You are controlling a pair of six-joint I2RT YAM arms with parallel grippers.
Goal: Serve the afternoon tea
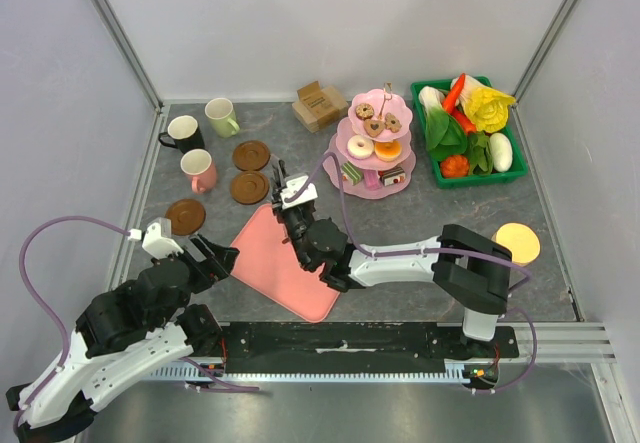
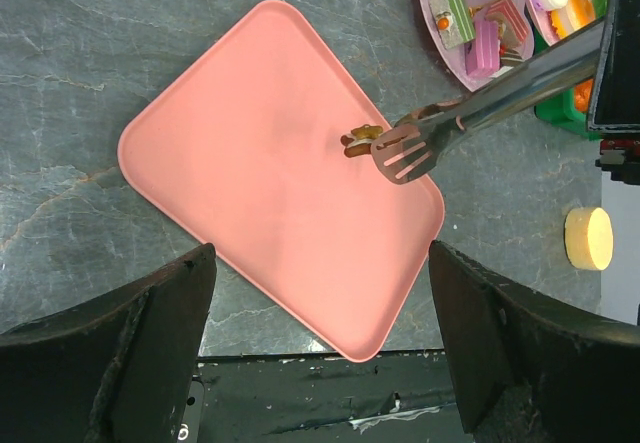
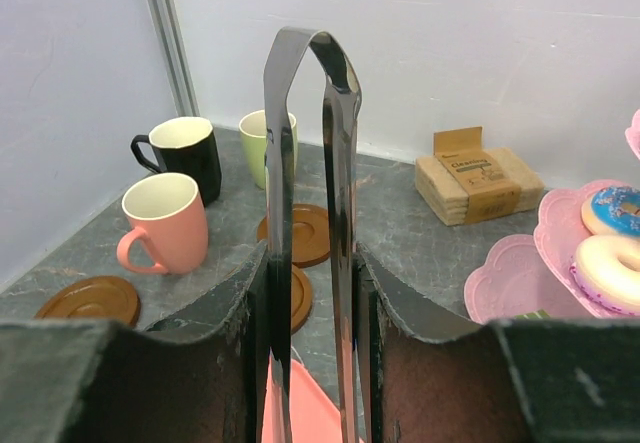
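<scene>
grey marbled tabletop, pale walls around. a small brown pastry (image 2: 362, 141) sits at the tips of metal tongs (image 2: 480, 113) over the flat pink tray (image 2: 250, 163); whether it touches the tray i cannot tell. the right gripper (image 3: 310, 363) is clamped narrow on the tongs' arms. the left gripper (image 2: 320, 293), jaws wide and holding nothing, hovers at the tray's near edge. three mugs (image 1: 199, 170) and brown coasters (image 1: 251, 154) stand beyond the tray, and other pastries (image 1: 360, 147) sit on the pink tiered stand (image 1: 368, 191).
</scene>
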